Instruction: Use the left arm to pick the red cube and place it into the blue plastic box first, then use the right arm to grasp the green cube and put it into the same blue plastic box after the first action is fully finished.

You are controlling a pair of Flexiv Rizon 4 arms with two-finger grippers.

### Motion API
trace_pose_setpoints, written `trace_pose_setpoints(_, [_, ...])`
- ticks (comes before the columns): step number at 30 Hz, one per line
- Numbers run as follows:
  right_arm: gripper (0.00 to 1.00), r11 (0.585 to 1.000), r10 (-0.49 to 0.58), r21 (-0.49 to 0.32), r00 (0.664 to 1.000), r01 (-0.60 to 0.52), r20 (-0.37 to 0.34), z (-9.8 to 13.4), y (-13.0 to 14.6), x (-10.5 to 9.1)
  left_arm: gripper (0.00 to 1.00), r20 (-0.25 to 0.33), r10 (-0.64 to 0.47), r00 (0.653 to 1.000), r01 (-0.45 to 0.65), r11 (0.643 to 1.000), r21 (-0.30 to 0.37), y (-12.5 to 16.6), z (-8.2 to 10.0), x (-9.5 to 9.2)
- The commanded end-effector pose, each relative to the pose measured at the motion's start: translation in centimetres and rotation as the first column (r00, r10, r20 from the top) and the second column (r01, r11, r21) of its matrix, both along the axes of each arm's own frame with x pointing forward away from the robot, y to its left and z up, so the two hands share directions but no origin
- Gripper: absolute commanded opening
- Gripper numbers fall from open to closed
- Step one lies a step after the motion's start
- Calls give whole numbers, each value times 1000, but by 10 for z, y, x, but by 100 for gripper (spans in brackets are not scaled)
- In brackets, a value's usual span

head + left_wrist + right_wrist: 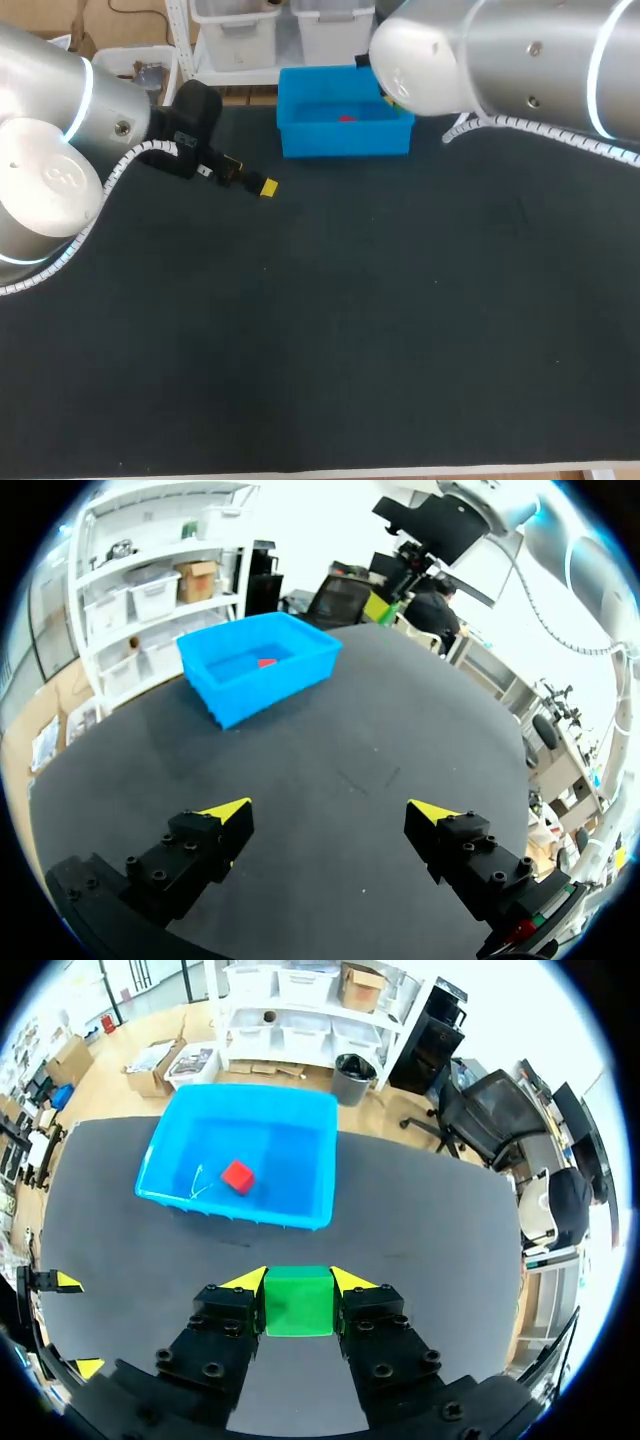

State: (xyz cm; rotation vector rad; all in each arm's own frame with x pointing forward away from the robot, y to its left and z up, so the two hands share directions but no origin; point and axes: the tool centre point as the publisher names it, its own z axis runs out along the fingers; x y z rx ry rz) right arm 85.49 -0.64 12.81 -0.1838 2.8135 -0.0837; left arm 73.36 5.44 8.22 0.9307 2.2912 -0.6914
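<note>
Inside the blue plastic box [300,140], near side, sat the red cube [237,1176]; near it the right gripper [298,1280] had the green cube [298,1308] pinched, while the left gripper [335,812] gaped wide, empty.

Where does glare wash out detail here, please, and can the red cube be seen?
Head view: glare whitens the left arm and right arm; the red cube is a red spot in the blue plastic box. Left wrist view: the background is washed out; the red cube shows. Right wrist view: even light, green cube clear in the right hand.
</note>
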Motion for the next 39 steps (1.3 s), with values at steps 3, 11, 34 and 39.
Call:
trace_pose_setpoints(3, [0,998,32,45,999,-32,-4,2,1,17,100,4,-3,1000,4,1000,-7,1,-1,0])
trace_pose_setpoints(11, [0,990,77,120,997,-77,8,4,4,43,100,4,-3,1000,4,1000,-7,1,-1,0])
trace_pose_setpoints(34, [0,964,188,183,981,-194,49,9,8,106,100,4,-3,1000,4,1000,-7,1,-1,0])
trace_pose_setpoints(39, [0,932,235,271,970,-241,55,5,7,115,100,4,-3,1000,4,1000,-7,1,-1,0])
